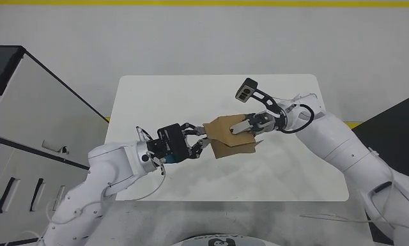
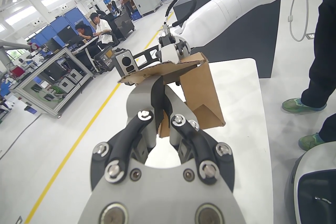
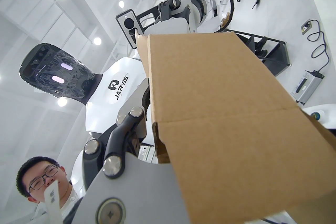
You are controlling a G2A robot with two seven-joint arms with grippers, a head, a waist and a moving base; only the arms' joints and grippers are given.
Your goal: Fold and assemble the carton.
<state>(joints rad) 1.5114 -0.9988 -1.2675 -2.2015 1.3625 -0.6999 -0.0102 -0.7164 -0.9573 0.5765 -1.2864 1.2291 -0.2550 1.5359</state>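
Mid-fold: left end effector (image 1: 202, 143) and right end effector (image 1: 242, 126) both gripped the half-open carton (image 1: 223, 144) over the bench (image 1: 160, 99); we judged flap-tucking next.

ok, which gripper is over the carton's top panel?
The right gripper: it lies across the upper panel of the carton. The left gripper instead pinches a side edge.

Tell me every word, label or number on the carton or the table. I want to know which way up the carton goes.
Carton: none. Every face that shows, in all three views, is plain brown cardboard with creases only.
Table: none. Its top is plain white.
So no print here tells which way up the carton goes.
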